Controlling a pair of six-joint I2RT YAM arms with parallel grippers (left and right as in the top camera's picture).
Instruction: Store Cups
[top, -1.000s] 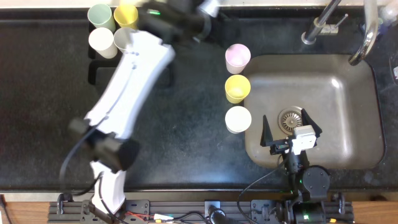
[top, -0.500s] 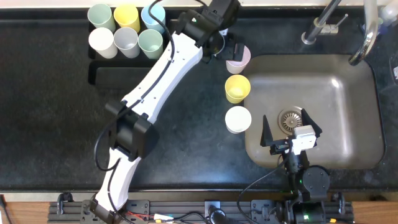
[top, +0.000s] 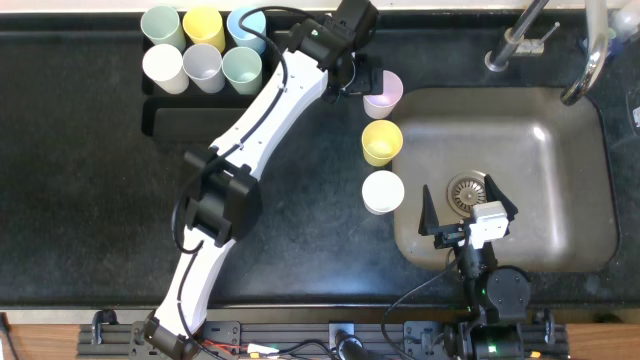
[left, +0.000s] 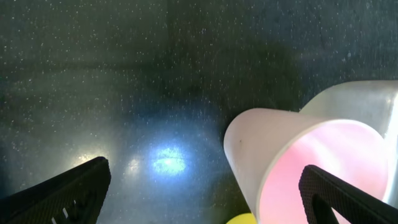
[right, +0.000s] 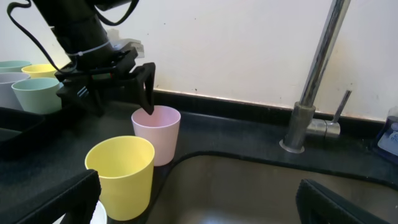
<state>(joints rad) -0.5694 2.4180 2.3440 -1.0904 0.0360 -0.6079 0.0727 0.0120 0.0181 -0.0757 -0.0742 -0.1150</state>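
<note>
Left gripper (top: 363, 80) wide open at pink cup (top: 388, 92)

No legible text, labels or numbers.

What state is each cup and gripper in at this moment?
pink cup, upright on the counter, ungripped.
yellow cup, upright, free.
white cup, upright, free.
six stored cups, upright, side by side in two rows.
left gripper, open, at the pink cup, not closed on it.
right gripper, open, over the sink.
</note>
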